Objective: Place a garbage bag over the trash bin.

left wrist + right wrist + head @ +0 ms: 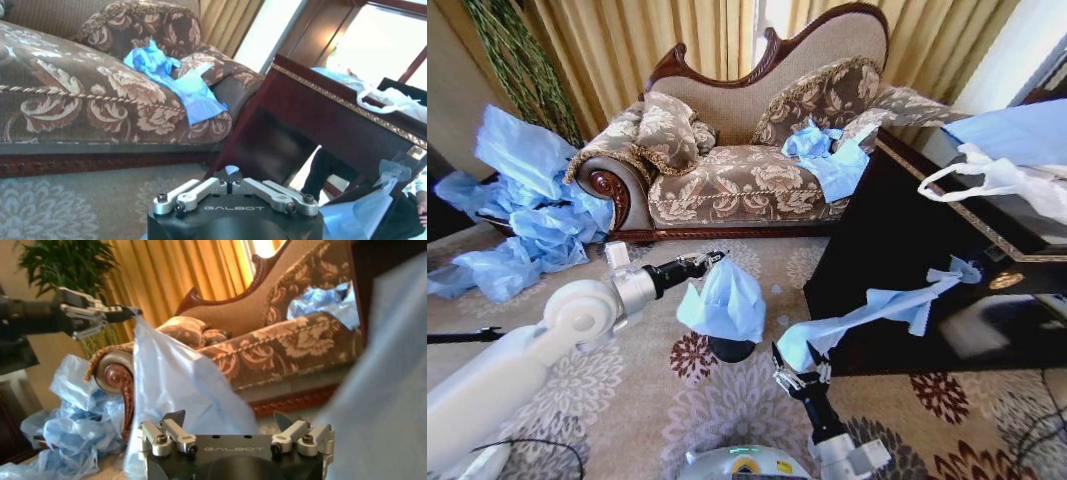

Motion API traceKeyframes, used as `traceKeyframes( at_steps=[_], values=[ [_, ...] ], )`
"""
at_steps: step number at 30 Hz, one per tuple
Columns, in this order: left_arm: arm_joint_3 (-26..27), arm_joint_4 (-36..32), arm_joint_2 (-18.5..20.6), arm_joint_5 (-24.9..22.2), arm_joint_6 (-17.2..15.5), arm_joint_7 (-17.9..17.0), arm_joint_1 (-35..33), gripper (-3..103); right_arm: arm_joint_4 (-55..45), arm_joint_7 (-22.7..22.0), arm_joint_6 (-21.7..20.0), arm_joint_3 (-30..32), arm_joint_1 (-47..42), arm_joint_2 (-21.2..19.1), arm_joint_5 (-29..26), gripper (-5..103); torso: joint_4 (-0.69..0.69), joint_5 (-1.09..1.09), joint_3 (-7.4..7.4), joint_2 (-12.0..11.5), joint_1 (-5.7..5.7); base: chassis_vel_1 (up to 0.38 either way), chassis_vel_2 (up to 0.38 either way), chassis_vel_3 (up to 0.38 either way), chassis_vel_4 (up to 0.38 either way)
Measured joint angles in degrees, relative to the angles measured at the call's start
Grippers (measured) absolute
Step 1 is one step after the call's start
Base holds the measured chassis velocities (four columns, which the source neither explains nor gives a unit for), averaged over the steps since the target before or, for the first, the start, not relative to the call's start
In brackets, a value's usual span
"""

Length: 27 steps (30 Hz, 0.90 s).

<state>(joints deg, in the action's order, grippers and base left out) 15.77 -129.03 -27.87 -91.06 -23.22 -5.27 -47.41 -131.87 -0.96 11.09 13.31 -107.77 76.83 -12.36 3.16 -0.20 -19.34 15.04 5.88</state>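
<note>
The light-blue garbage bag (723, 298) hangs draped over the black trash bin (732, 350), whose lower part shows under it on the carpet. My left gripper (715, 259) is shut on the bag's top corner, just above the bin. In the left wrist view its fingers (230, 184) are pinched together on a scrap of blue plastic. The right wrist view shows that bag (175, 385) hanging ahead. My right gripper (799, 362) sits low, just right of the bin, fingers spread open (227, 422), touching a second blue bag.
That second blue bag (877, 305) stretches from the right gripper up to the dark wooden table (897, 250). A white handled bag (997, 180) lies on the table. More blue bags are heaped at the left (522, 220) and on the sofa (827, 155).
</note>
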Motion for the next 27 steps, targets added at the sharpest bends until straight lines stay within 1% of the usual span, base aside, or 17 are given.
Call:
traceKeyframes(
  at_steps=[1,5,7,8,10,11,13,15,18,19,20,21,22,23,24,25,27],
  values=[
    [0.0,0.2,0.1,-0.2,0.0,0.1,0.3,0,-0.8,-0.1,0.0,0.0,-0.2,-0.3,0.4,86,0.01,0.0,0.0,0.0,0.0,0.0,0.0,0.0,0.0],
    [-0.2,1.0,0.6,-0.6,0.0,1.2,1.0,0,-6.1,-0.5,-0.1,1.1,-1.7,-2.2,1.7,89,0.01,0.0,0.0,0.0,0.0,0.0,0.0,0.0,0.0],
    [-0.3,1.1,0.6,-0.6,0.0,1.3,1.1,0,-7.1,-0.5,-0.2,1.3,-1.9,-2.8,1.7,89,0.01,0.0,0.0,0.0,0.0,0.0,0.0,0.0,0.0],
    [-0.6,1.2,0.5,-0.6,0.0,1.4,1.3,0,-8.0,-0.5,-0.7,1.5,-1.8,-3.6,1.5,91,0.01,0.0,0.0,0.0,0.0,0.0,0.0,0.0,0.0],
    [-1.2,1.2,0.1,-0.6,0.0,1.6,1.6,0,-8.4,-0.5,-1.8,1.8,-0.4,-5.0,-0.7,83,0.01,-0.01,0.0,0.0,0.0,0.0,0.0,0.0,0.0],
    [-1.2,1.2,0.1,-0.6,0.0,1.6,1.6,0,-8.4,-0.5,-1.8,1.8,-0.4,-5.0,-0.7,83,0.01,-0.01,0.0,0.0,0.0,0.0,0.0,0.0,0.0],
    [-1.8,1.3,-0.2,-0.5,-0.1,1.7,1.9,0,-8.4,-0.5,-3.6,2.0,1.8,-6.7,-4.7,75,0.01,0.0,0.0,0.0,0.0,0.0,0.0,0.0,0.0],
    [-1.8,1.3,-0.2,-0.5,-0.1,1.8,1.9,0,-8.4,-0.5,-4.0,2.0,2.2,-7.0,-5.6,75,0.01,0.01,0.0,0.0,0.0,0.0,0.0,0.0,0.0],
    [-2.0,1.1,0.0,-0.5,-0.1,2.3,1.8,0,-8.0,-1.3,-7.7,1.6,7.0,-10.9,-15.4,63,0.0,0.01,0.0,0.0,0.0,0.0,0.0,0.0,0.0],
    [-2.0,1.1,0.0,-0.5,-0.1,2.3,1.8,0,-8.0,-1.3,-7.7,1.6,7.0,-10.9,-15.4,63,0.0,0.01,0.0,0.0,0.0,0.0,0.0,0.0,0.0],
    [-2.0,1.0,0.1,-0.4,-0.1,2.4,1.8,0,-7.8,-1.4,-8.4,1.5,8.0,-11.7,-17.3,63,0.0,0.0,0.0,0.0,0.0,0.0,0.0,0.0,0.0],
    [-2.1,1.0,0.3,-0.4,0.0,2.5,1.7,0,-7.6,-1.5,-9.8,1.2,9.7,-12.9,-20.7,55,0.0,0.01,0.0,0.0,0.0,0.0,0.0,0.0,0.0],
    [-2.2,1.0,0.5,-0.4,0.1,2.7,1.6,0,-7.3,-1.6,-11.1,0.7,11.5,-14.2,-24.1,51,0.0,0.01,0.0,0.0,0.0,0.0,0.0,0.0,0.0],
    [-2.2,0.9,0.6,-0.4,0.1,2.9,1.6,0,-7.2,-1.7,-11.9,0.3,12.5,-15.0,-26.2,51,-0.01,0.01,0.0,0.0,0.0,0.0,0.0,0.0,0.0],
    [-2.2,0.9,0.6,-0.4,0.1,2.9,1.6,0,-7.2,-1.7,-11.9,0.3,12.5,-15.0,-26.2,51,-0.01,0.01,0.0,0.0,0.0,0.0,0.0,0.0,0.0],
    [-2.3,0.8,0.9,-0.3,0.2,3.0,1.5,0,-7.1,-1.8,-13.1,-0.3,13.9,-16.1,-29.2,47,-0.01,0.01,0.0,0.0,0.0,0.0,0.0,0.0,0.0],
    [-2.3,0.3,1.2,-0.3,0.2,3.1,1.3,0,-6.9,-2.1,-14.7,-1.3,15.5,-17.4,-33.1,38,0.0,0.0,0.0,0.0,0.0,0.0,0.0,0.0,0.0]
  ],
)
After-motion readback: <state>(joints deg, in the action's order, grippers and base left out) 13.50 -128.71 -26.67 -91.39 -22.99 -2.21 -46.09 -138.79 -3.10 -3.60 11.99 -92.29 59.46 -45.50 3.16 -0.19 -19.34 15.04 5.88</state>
